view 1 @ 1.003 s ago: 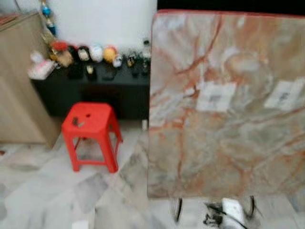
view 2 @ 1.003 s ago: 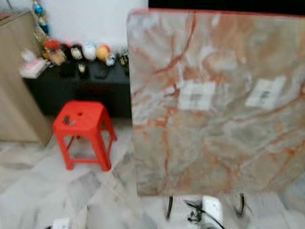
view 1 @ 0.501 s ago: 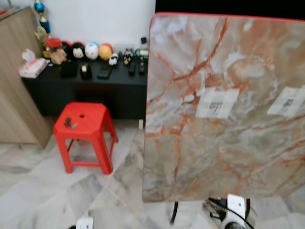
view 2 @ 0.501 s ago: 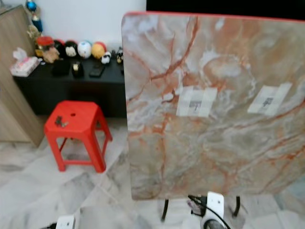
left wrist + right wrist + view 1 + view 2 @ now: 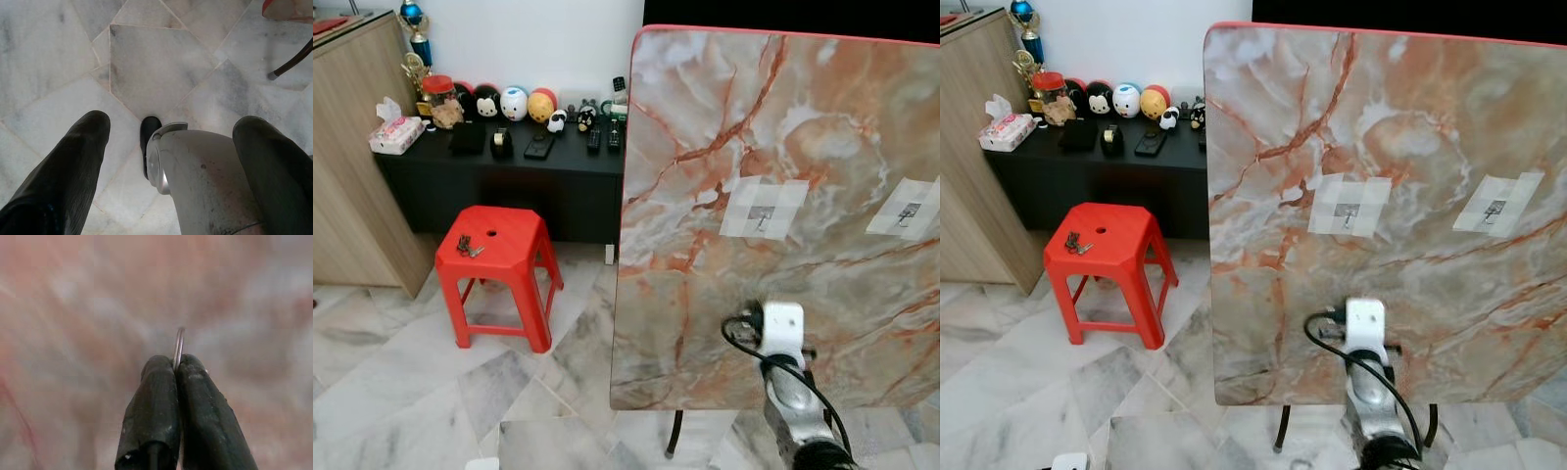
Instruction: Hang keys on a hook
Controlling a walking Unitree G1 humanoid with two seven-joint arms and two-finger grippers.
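Marble panel (image 5: pixel 1410 147) behind, thin silver key ring (image 5: pixel 179 348) in right end effector (image 5: pixel 175 369)

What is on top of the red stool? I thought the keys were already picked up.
A small bunch of keys lies on the red stool seat, beside its centre hole. The right gripper separately pinches a thin metal ring; what hangs below it is hidden.

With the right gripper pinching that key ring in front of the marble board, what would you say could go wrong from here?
1. The right gripper pinches only the thin edge of the key ring, so it might slip or twist.
2. The hook on its taped patch is small, so the ring could easily miss it.
3. The marble board stands upright on thin legs; a hard push might rock it.
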